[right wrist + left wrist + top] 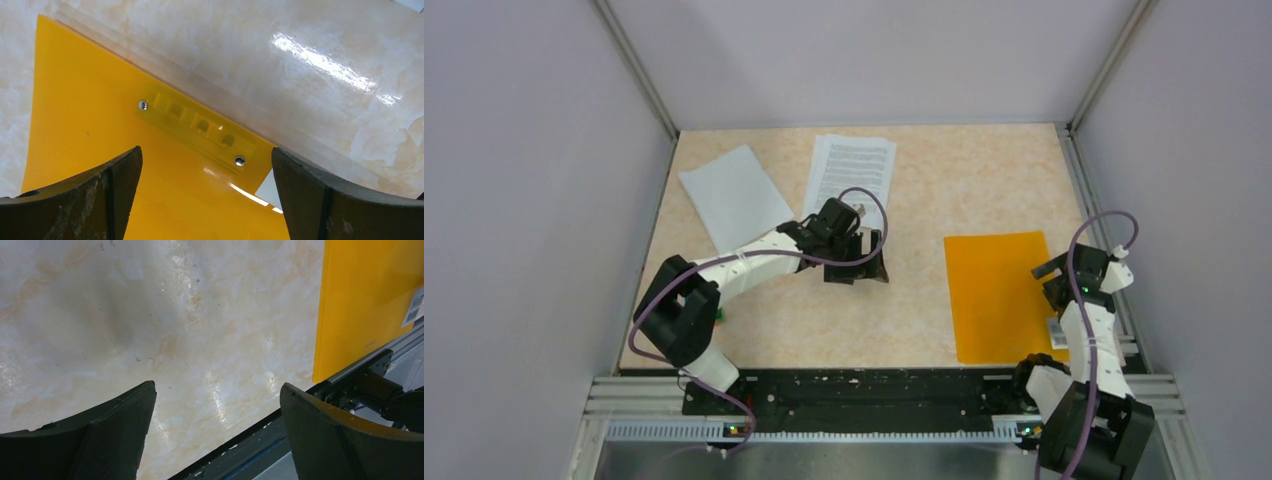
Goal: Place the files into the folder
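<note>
The orange folder (999,293) lies flat at the right of the table, with a white barcode label (1058,332) near its near right corner. It also shows in the left wrist view (365,300) and the right wrist view (125,165). The printed sheet (851,172) and the blank sheet (734,197) lie at the back left. My left gripper (871,262) is open and empty over bare table near the printed sheet's near edge; in the left wrist view (217,395) its jaws stand wide apart. My right gripper (1056,275) is open and empty above the folder's right edge (206,160).
A black rail (854,390) runs along the table's near edge. Grey walls close the left, right and back sides. A metal-riveted clip strip (192,125) sits on the folder.
</note>
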You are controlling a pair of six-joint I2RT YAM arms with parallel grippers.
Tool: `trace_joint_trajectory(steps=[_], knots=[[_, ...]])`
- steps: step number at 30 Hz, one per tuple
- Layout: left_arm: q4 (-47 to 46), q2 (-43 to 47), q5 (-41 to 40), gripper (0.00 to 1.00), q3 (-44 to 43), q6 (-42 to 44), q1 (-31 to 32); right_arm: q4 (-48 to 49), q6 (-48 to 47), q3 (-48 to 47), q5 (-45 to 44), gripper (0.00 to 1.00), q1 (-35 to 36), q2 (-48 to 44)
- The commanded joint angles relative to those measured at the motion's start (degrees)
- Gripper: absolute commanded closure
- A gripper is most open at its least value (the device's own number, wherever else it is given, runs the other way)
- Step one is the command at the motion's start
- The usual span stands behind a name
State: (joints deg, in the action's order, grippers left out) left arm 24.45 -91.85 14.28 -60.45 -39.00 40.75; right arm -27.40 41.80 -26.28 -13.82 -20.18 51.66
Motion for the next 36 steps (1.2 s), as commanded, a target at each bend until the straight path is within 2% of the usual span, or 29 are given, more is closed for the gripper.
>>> trace_joint_trajectory(steps=[1,6,16,21,23,29,36], knots=[[-4.62,2.91,1.84,0.02,0.99,0.62,-0.15,4.77,-1.00,0.38,1.09,0.01,-2.18,0.12],[-5.04,2.93,1.99,0.02,1.51,1.06,-0.14,9.65,-2.41,2.71,8.66,0.01,-5.23,1.07],[-6.89,3.01,2.09,0.02,3.14,0.18,-0.21,7.83,-3.32,3.40,8.50,0.01,-5.44,1.69],[-7.74,2.83,1.86,0.02,3.64,-0.36,-0.31,10.89,-3.49,4.92,20.25,0.01,-5.05,1.74],[-8.15,2.67,1.81,0.02,3.82,-0.74,-0.48,10.84,-3.37,4.78,22.08,0.01,-3.87,2.56],[-8.19,2.20,0.35,0.02,4.04,-1.73,-1.88,10.61,-3.29,2.03,20.98,0.01,6.39,3.90],[-9.01,0.69,-0.23,0.02,4.02,-2.28,-4.12,11.46,-6.18,-4.04,14.31,0.01,24.80,14.38]])
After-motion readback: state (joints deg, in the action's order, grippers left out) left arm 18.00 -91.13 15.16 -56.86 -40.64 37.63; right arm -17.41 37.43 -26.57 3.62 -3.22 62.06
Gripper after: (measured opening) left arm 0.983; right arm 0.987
